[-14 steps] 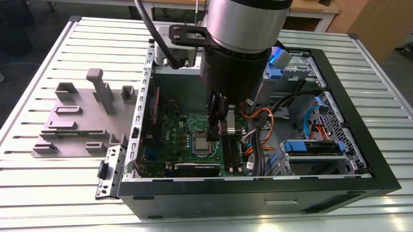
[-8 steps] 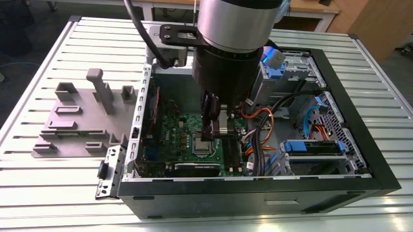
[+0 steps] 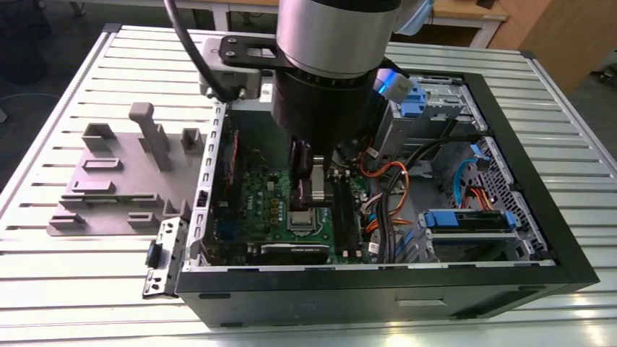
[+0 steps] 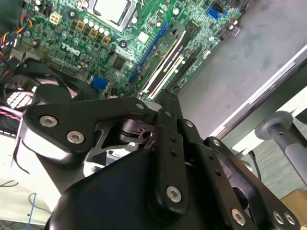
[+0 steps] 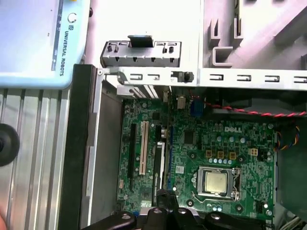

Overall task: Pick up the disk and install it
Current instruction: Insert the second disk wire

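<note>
Right, exterior view first: spotting the gripper (image 3: 311,196) about level with the top of the open computer case (image 3: 386,283), well above the green motherboard (image 3: 279,206), fingers pressed together on nothing. Finding the disk (image 3: 467,220) with its blue rails in a bay at the exterior view's right, well apart from the claw. Over to the second wrist view: seeing the gripper (image 4: 166,98) closed over the motherboard (image 4: 144,38), white lettering printed there. On to the first wrist view: catching the gripper (image 5: 162,195) at the motherboard (image 5: 201,143) edge, more white print near the processor socket (image 5: 214,182).
</note>
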Robot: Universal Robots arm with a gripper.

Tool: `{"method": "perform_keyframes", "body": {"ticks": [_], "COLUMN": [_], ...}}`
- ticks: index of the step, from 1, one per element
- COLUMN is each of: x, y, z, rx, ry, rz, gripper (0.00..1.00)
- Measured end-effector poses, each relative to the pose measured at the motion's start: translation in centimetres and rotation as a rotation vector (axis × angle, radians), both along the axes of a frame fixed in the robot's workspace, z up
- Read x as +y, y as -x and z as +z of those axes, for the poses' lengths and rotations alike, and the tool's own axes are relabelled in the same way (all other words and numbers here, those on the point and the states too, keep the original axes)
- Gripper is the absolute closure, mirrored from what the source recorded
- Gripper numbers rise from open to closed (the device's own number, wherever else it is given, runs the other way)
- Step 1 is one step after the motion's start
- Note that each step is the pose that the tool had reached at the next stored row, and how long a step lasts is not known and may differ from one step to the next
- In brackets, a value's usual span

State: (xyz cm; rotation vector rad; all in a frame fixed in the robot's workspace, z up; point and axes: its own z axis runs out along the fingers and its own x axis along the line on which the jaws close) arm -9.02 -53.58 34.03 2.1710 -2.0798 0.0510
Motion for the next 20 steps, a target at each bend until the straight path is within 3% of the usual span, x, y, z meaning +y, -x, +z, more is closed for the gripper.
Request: {"method": "perform_keyframes", "body": {"ticks": [14, 20], "x": [0.0, 0.0], "y": [2.17, 1.66], "z": [-0.01, -0.02], "rx": [0.0, 0.0], "ry": [0.0001, 0.0001], "rz": [0.0, 0.0], "gripper": [0.89, 0.89]}}
